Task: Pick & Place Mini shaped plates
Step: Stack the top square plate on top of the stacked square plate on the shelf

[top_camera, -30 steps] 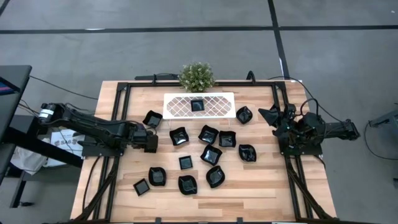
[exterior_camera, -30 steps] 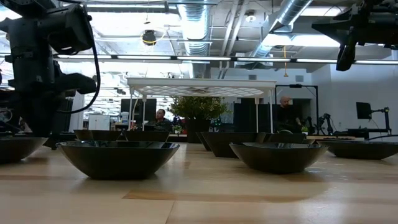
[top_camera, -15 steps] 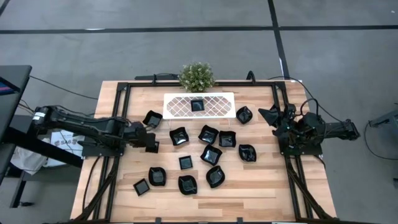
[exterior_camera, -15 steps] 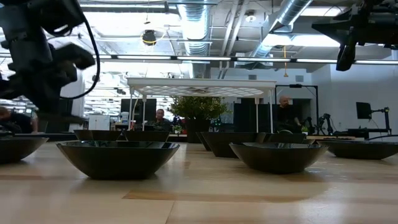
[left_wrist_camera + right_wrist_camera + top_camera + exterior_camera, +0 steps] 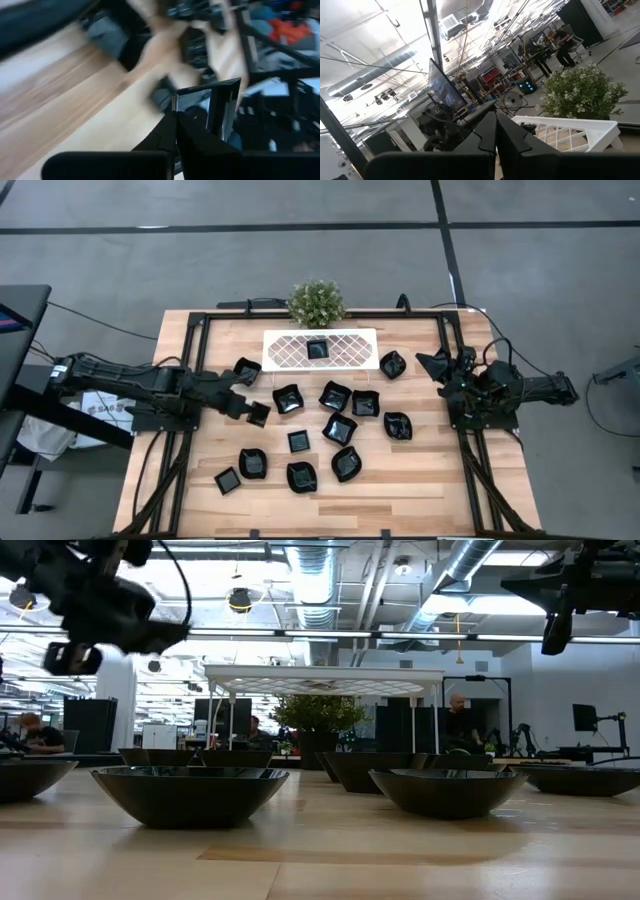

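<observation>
Firmly pinched between left gripper [image 5: 176, 131] jaws: square mini plate [image 5: 207, 107], edge-on. Right gripper [image 5: 496, 131] jaws together, empty.

No legible text, label, brand or number appears in any view. Faint dark marks on a white sheet [image 5: 100, 408] beside the left arm cannot be read.

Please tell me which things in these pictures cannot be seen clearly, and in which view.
- Left wrist view: the table behind the held square plate is smeared by motion blur.
- High view: the left gripper and its plate merge into one dark shape.
- Low view: the near dishes hide those behind.
- Right wrist view: the white tray is partly hidden by the gripper.
</observation>
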Available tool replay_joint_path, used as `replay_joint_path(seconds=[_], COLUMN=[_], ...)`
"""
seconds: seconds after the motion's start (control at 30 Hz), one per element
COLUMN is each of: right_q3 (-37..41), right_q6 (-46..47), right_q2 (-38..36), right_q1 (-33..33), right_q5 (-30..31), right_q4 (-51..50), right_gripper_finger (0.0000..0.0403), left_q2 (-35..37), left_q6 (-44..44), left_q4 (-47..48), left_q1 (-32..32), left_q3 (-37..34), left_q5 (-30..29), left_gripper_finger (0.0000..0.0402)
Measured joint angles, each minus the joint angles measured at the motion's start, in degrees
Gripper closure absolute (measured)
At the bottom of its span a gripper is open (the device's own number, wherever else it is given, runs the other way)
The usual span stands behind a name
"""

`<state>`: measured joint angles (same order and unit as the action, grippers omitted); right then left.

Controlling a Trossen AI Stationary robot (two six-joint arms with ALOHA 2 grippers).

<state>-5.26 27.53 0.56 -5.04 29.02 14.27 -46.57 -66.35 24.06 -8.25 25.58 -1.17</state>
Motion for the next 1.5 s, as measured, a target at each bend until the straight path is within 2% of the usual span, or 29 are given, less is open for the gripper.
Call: replay_joint_path(seconds=[0.33,0.67,0.9,1.2,1.5], right_q3=[0.0,0.0,0.0,0.0,0.0], right_q6=[0.0,0.0,0.0,0.0,0.2], right_q2=[0.0,0.0,0.0,0.0,0.0], right_q1=[0.0,0.0,0.0,0.0,0.0], right_q5=[0.0,0.0,0.0,-0.2,-0.2], right_q4=[0.0,0.0,0.0,0.0,0.0], right_gripper_finger=[0.0403,0.0403,0.0403,0.0403,0.0403], left_q2=[0.0,-0.1,-4.2,-14.7,-24.3], left_q6=[11.9,8.1,11.9,12.1,11.9], left_q4=[-16.8,-27.0,-27.2,-27.1,-26.9], left_q1=[0.0,1.2,5.3,11.4,14.2], left_q3=[0.0,0.7,9.1,19.6,27.9], left_q5=[1.8,-6.6,-7.9,-8.8,-8.7], left_gripper_finger=[0.0395,0.0396,0.0396,0.0396,0.0396])
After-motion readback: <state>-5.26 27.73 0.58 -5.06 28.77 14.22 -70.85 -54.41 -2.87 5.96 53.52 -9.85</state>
